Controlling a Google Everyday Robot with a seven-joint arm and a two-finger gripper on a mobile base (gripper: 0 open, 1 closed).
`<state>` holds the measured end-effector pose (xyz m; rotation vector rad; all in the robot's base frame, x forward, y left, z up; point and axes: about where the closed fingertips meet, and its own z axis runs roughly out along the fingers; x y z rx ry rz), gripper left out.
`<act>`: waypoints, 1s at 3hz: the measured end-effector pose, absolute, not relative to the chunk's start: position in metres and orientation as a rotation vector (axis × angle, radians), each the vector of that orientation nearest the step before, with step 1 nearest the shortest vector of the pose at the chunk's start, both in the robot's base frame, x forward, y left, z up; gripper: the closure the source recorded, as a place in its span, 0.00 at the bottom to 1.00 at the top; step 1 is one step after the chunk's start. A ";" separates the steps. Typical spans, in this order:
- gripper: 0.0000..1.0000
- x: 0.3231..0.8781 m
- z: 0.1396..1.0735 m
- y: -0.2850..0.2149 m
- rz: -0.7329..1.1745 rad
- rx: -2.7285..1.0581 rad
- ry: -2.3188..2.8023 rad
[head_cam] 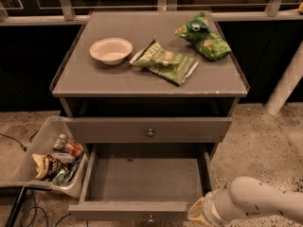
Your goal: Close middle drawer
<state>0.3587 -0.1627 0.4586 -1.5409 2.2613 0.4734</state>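
The middle drawer [137, 210] is pulled far out of the grey cabinet, and its inside [147, 178] is bare. Its flat front is near the bottom edge of the camera view, with the small knob [150, 217] just showing. The uppermost drawer front [147, 129] with its round knob is above it. The lowest drawer is hidden under the open one. My white arm [258, 202] comes in from the lower right. My gripper [196, 214] is at the right end of the open drawer's front, partly cut off by the picture's lower edge.
On the cabinet top [94, 82] are a white bowl [111, 50], a green chip bag [164, 62] and a second green bag [202, 36]. A grey bin of snacks and cans [52, 160] stands on the floor at the left, with cables beside it. A white post [286, 82] is at the right.
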 end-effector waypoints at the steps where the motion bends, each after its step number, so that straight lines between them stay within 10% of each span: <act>1: 1.00 0.347 0.431 -0.160 0.540 -1.544 2.259; 3: 0.81 0.341 0.412 -0.159 0.573 -1.532 2.274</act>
